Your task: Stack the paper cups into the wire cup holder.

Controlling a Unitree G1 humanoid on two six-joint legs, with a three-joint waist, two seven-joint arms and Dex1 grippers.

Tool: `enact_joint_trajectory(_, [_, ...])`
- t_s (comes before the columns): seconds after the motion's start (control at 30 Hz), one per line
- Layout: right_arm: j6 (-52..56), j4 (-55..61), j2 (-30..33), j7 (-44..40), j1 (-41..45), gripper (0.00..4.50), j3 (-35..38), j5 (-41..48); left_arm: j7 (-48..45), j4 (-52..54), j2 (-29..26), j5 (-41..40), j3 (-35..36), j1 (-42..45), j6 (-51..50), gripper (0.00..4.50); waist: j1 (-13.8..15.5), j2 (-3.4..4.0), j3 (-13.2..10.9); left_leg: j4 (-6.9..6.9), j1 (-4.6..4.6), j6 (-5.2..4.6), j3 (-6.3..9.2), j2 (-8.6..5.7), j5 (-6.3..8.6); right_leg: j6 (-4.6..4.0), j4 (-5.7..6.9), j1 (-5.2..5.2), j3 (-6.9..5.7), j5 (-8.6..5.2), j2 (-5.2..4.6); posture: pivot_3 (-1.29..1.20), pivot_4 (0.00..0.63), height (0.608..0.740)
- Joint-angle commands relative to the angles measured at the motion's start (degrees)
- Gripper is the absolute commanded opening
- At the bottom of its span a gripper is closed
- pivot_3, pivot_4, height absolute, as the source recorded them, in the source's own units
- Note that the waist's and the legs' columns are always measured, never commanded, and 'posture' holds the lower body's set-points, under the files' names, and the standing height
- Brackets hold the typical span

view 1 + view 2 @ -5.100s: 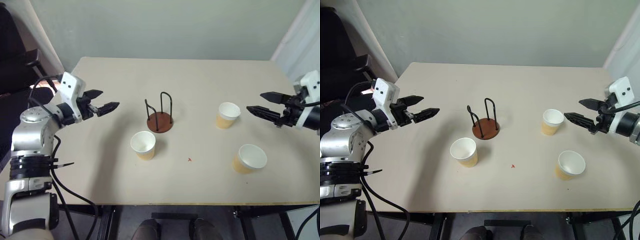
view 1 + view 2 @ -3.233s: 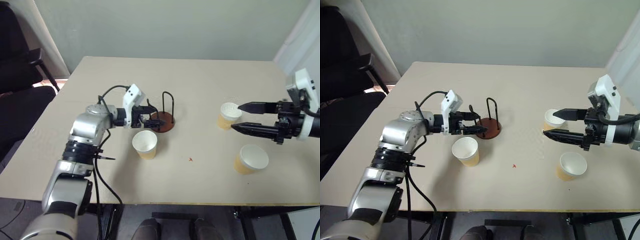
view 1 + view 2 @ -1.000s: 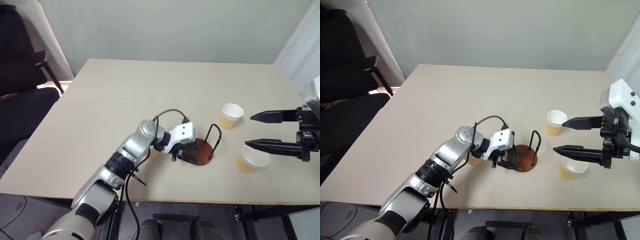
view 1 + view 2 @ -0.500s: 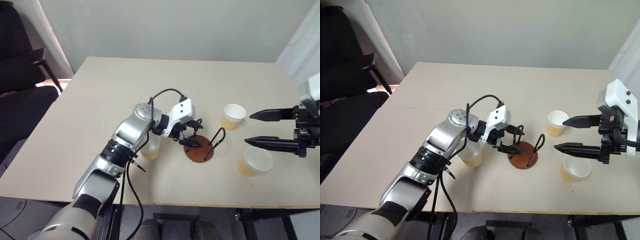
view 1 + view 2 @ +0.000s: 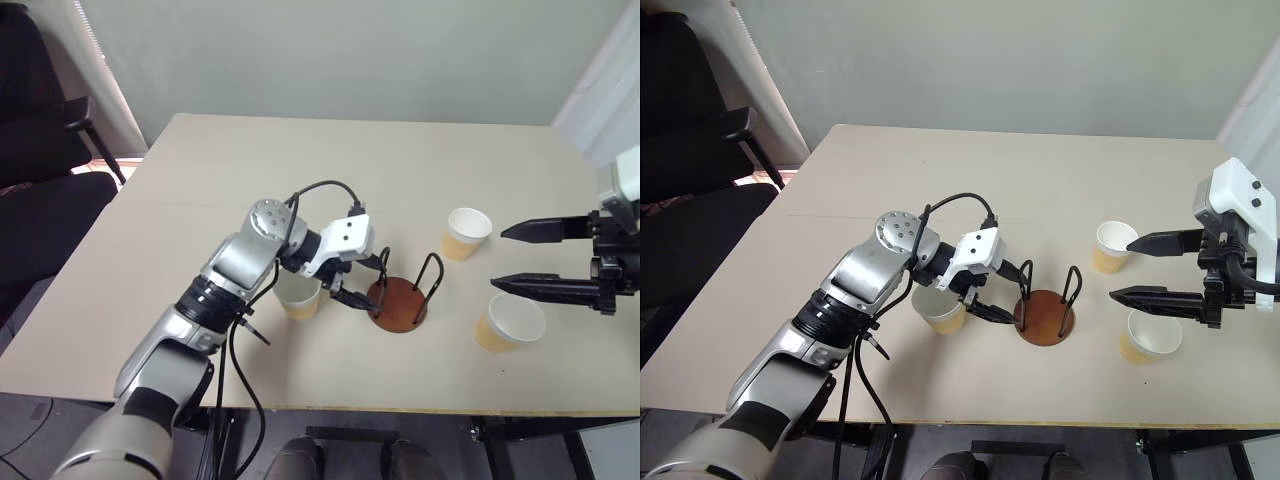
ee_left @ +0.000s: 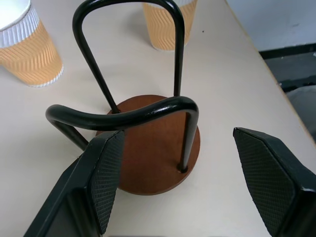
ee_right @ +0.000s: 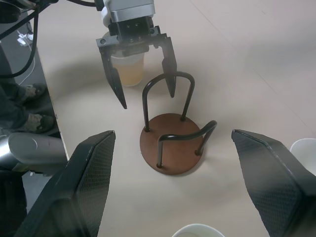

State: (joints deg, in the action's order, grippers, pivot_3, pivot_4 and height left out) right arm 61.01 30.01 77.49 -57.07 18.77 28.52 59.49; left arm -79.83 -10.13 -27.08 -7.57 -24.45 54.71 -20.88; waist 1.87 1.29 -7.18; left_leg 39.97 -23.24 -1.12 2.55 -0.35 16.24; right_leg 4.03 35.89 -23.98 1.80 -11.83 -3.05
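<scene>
The wire cup holder (image 5: 398, 304) stands upright on its reddish-brown disc, near the table's front middle. My left gripper (image 5: 1005, 292) hovers open just left of it. Its fingertips (image 6: 106, 177) flank the nearer black loop (image 6: 128, 116) without gripping it. One paper cup (image 5: 299, 298) stands left of the holder, partly hidden behind my left wrist. Two more paper cups stand to the right, one farther back (image 5: 466, 232) and one nearer the front (image 5: 510, 322). My right gripper (image 5: 515, 258) is open and empty, raised above the table between those two cups.
The beige table (image 5: 250, 170) has bare room across its back and left. A black chair (image 5: 40, 130) stands off the left edge. The front edge (image 5: 350, 408) runs close in front of the holder and the nearer right cup.
The holder leaned under my left gripper half a second ago and now stands flat. My left gripper has drawn back to the left, off the loop. The right gripper has stayed put.
</scene>
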Motion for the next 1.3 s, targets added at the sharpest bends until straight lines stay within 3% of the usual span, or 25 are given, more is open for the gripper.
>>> enact_joint_trajectory(0.03, [-0.81,-0.31,1.31,-0.70,1.99,3.92,0.11,0.47,-1.14,0.56,-1.31,1.95,0.26,2.60,5.34,3.75,-0.02,0.00,0.00,0.00,0.00,0.00,0.00,0.00,0.00,0.00,-0.01,0.00,0.00,0.00,0.00,0.00,0.150,0.740])
enact_joint_trajectory(0.37, [-7.92,-6.67,-1.25,-0.36,11.72,3.92,-12.36,-6.92,-1.59,-8.55,-7.04,-2.11,11.07,10.82,4.55,3.75,-0.32,0.01,0.00,-0.01,-0.02,-0.04,0.01,0.01,0.05,-0.03,0.02,-0.08,0.00,0.00,0.00,0.00,0.150,0.740])
enact_joint_trajectory(0.63, [-24.24,-22.26,-5.32,-5.16,24.21,3.92,-35.01,-33.79,-1.43,-2.14,-11.06,-10.07,18.37,6.53,-6.26,3.75,-0.51,0.02,0.01,-0.01,-0.24,-0.07,0.04,0.01,0.09,-0.04,0.03,-0.35,-0.07,0.00,-0.06,0.00,0.150,0.740])
enact_joint_trajectory(0.8, [-31.40,-34.91,-11.03,-9.90,32.93,3.92,-43.61,-45.81,-1.16,2.99,-14.10,-12.71,20.10,1.92,-9.71,3.75,-0.78,0.04,0.02,-0.04,-0.44,-0.05,0.04,0.03,0.08,-0.06,0.05,-0.61,-0.11,0.00,-0.05,0.00,0.150,0.740])
enact_joint_trajectory(1.27, [-43.78,-53.31,-23.29,-17.10,40.09,3.92,-51.85,-63.58,-3.23,6.65,-15.78,-14.88,18.41,-0.48,-8.79,3.75,-0.88,0.05,0.03,-0.02,-0.52,0.00,0.11,0.06,0.04,-0.22,0.04,-0.68,-0.17,0.03,-0.04,0.00,0.150,0.740])
enact_joint_trajectory(1.3, [-44.83,-54.28,-23.70,-16.97,40.12,3.74,-52.16,-64.66,-3.28,6.57,-15.79,-14.79,18.30,-0.49,-8.61,3.78,-0.90,0.05,0.03,-0.03,-0.52,0.01,0.11,0.06,0.04,-0.22,0.04,-0.68,-0.17,0.03,-0.05,0.00,0.150,0.740])
